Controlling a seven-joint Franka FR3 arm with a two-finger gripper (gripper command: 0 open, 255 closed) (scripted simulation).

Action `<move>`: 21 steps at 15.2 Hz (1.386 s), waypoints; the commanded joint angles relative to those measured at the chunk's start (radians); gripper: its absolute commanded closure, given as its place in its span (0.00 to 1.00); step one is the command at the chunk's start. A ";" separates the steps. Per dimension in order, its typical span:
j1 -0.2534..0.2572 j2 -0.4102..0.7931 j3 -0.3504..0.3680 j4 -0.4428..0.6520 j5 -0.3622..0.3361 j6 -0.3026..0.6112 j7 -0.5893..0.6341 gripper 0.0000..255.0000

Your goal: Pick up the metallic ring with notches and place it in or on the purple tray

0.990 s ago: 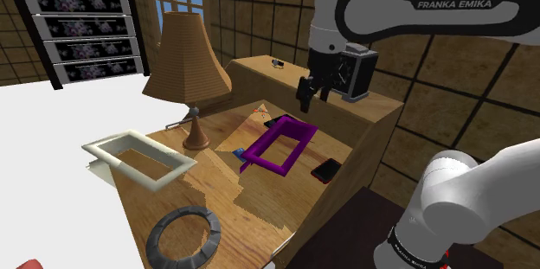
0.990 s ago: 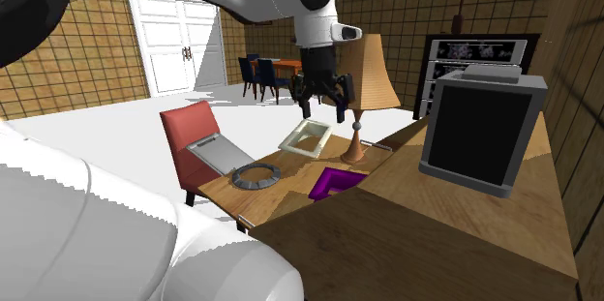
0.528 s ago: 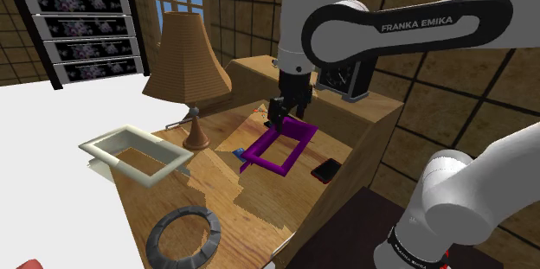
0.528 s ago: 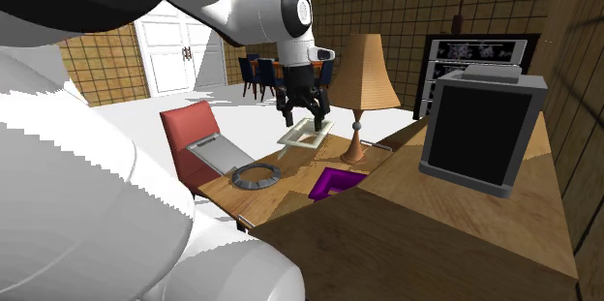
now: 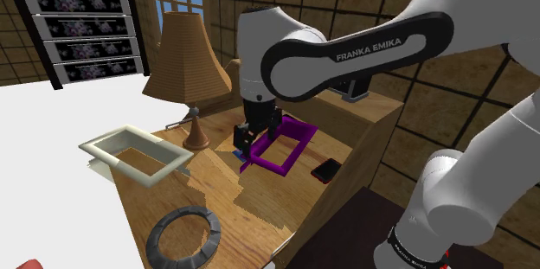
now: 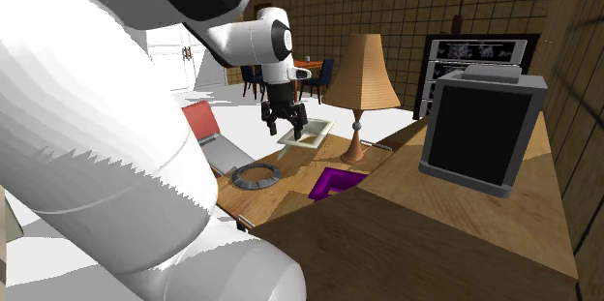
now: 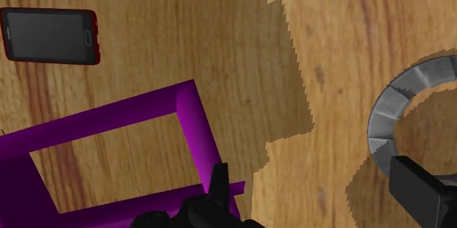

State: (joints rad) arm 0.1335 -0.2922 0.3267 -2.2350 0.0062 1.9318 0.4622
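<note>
Gripper (image 5: 247, 135): all-black, two-finger, on a white arm. It is released, with the fingers (image 7: 423, 188) standing well apart in the wrist view and nothing clasped between them. In the shoulder view it hangs low over the wooden table (image 5: 260, 196), above the near corner of the purple tray (image 5: 279, 144).

Ring (image 5: 157, 240): grey, metallic, with notches cut along its band. It lies flat on the table near the front edge, well apart from the purple tray. In the wrist view part of its band curves just beside one finger, untouched.

Purple tray: a rectangular frame, flat on the table, with bare wood showing inside it.

Phone (image 7: 50, 36): dark screen, red casing, flat on the table just beyond the tray's far side from the ring.

Cream tray (image 5: 108, 137): rectangular, at the table's edge toward the shoulder view's left.

Lamp (image 5: 182, 60): tan shade on a slim foot, upright between the cream tray and the purple tray.

Dark box (image 6: 482, 133): grey-framed, on the raised part of the table.
</note>
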 commanded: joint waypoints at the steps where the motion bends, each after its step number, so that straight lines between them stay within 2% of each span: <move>1: 0.008 0.063 0.030 0.025 -0.010 0.030 0.041 0.00; 11: 0.077 0.422 0.131 0.234 -0.137 0.110 0.255 0.00; 21: 0.237 0.810 0.127 0.573 -0.286 0.085 0.415 0.00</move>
State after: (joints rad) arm 0.3519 0.4777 0.4571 -1.7011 -0.2662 2.0221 0.8657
